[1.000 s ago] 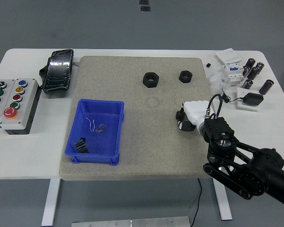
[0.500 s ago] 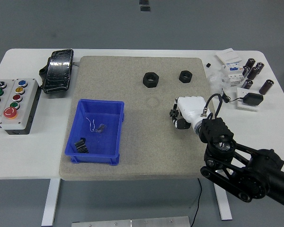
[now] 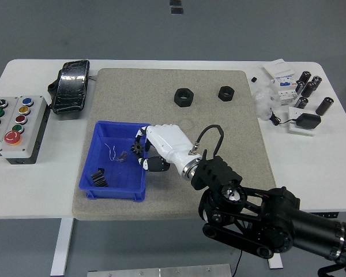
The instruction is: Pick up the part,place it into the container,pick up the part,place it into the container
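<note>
Right hand (image 3: 155, 151) pinches the small black gear (image 3: 138, 149) by its rim over the blue bin (image 3: 98, 156); looks rigid, light, easy to drop.

Single head cam, mounted high on robot's side, looks fwd and down over the white tabletop (image 3: 161, 64). Near edge runs along btm of frame, grey floor beyond far edge at top. Whole tabletop in shot, mid-range, incl. grey mat (image 3: 219, 167) at ctr. Right arm (image 3: 265, 216) enters from lower right, large in foreground. No 2nd view to compare.
</note>
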